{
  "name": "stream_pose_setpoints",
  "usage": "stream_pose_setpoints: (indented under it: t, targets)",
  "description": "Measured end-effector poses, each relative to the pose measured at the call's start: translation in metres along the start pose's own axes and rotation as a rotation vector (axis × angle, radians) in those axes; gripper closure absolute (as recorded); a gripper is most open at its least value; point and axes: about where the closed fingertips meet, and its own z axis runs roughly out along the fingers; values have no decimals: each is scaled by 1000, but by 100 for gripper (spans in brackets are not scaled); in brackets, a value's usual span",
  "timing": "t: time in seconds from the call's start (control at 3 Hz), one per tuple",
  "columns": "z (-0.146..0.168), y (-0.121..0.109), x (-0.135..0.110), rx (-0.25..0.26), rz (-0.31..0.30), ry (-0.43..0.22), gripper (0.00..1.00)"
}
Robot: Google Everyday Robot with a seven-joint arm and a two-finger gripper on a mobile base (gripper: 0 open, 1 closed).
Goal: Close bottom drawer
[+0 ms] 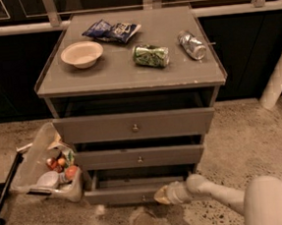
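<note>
The bottom drawer (118, 195) is the lowest of three grey drawers in the cabinet. It stands only slightly out, with a thin strip of its tray showing above the front. Its small brass knob (143, 198) sits near the front's middle. My gripper (161, 195) is at the end of the pale arm coming in from the lower right, pressed against the drawer front just right of the knob. The middle drawer (140, 157) and the top drawer (134, 126) sit above it.
On the cabinet top (50, 88) lie a white bowl (81, 53), a blue chip bag (112, 30), a green can (151, 55) and a silver can (192, 44). A clear bin of items (47, 167) sits on the floor at left. A white post (278, 75) stands at right.
</note>
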Motion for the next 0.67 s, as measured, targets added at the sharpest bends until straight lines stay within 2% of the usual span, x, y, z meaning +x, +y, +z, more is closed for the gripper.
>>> stream_pose_setpoints:
  t: [0.33, 0.67]
  targets:
    - [0, 1, 0, 0, 0, 0, 100]
    - [-16, -52, 5, 134, 41, 29, 100]
